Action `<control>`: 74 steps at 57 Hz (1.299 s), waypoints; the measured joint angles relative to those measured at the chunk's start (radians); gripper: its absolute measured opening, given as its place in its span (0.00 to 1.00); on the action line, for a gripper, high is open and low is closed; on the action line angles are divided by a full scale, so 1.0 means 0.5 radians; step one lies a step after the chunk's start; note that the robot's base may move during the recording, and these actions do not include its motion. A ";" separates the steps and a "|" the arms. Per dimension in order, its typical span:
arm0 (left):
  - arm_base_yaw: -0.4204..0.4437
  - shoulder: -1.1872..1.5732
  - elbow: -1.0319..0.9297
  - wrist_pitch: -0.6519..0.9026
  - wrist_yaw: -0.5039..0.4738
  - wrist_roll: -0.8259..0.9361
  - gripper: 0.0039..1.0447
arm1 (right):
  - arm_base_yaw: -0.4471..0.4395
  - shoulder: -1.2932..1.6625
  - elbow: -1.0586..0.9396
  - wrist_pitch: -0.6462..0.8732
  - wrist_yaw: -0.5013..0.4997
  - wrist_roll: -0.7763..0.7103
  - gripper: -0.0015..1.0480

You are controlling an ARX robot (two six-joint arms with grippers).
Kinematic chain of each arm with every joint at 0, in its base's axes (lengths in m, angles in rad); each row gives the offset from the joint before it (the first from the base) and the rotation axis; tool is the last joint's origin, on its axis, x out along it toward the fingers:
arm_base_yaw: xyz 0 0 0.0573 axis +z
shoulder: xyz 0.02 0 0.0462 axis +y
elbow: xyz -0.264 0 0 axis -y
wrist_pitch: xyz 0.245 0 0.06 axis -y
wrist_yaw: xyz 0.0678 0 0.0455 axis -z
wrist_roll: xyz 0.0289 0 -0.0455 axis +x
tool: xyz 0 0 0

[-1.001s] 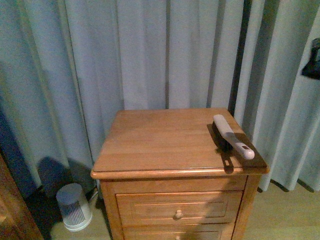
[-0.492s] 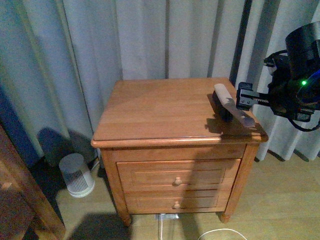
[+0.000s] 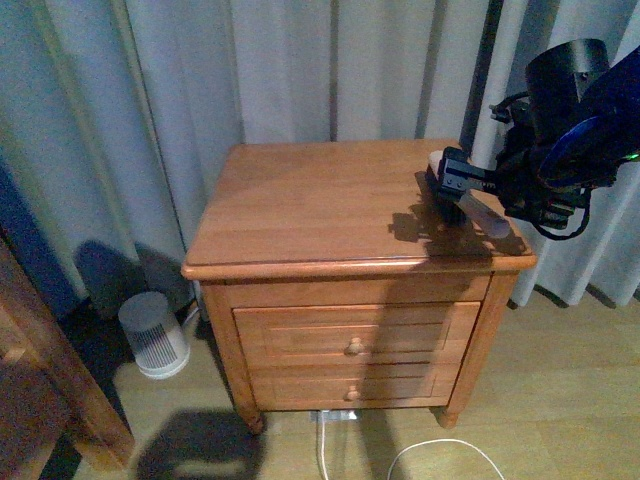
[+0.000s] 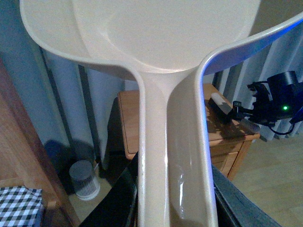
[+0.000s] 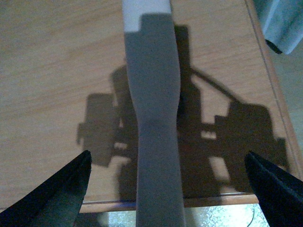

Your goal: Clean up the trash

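Grey-blue pleated curtains (image 3: 300, 70) back a wooden two-drawer nightstand surface (image 3: 310, 210). In the front view, the right tool (image 3: 452, 178) hovers over a white-handled, dark-bristled brush (image 3: 492, 222) near the right front corner, with bare wood to its left. Left wrist view: the left tool (image 4: 176, 208) clamps a cream plastic dustpan (image 4: 175, 142) by its handle. Right wrist view: the fingers (image 5: 57, 194) are spread wide either side of the brush handle, near the front edge. Crumpled white trash shows nowhere.

Wood nightstand (image 3: 320, 200) w/ satin sheen; dustpan (image 4: 156, 142) prob. glossy plastic.

Bedroom: wooden nightstand (image 3: 330, 210), curtains (image 3: 300, 70)
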 joint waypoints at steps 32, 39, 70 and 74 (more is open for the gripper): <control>0.000 0.000 0.000 0.000 0.000 0.000 0.26 | 0.034 0.132 0.041 0.050 -0.007 0.057 0.53; 0.000 0.000 0.000 0.000 0.000 0.000 0.26 | 0.033 0.117 -0.027 0.080 -0.019 0.062 0.35; 0.000 0.000 0.000 0.000 0.000 0.000 0.26 | -0.079 -0.301 -0.475 0.267 -0.081 -0.032 0.18; 0.000 0.000 0.000 0.000 -0.001 0.001 0.26 | -0.094 -0.468 -0.619 0.332 -0.108 -0.103 0.18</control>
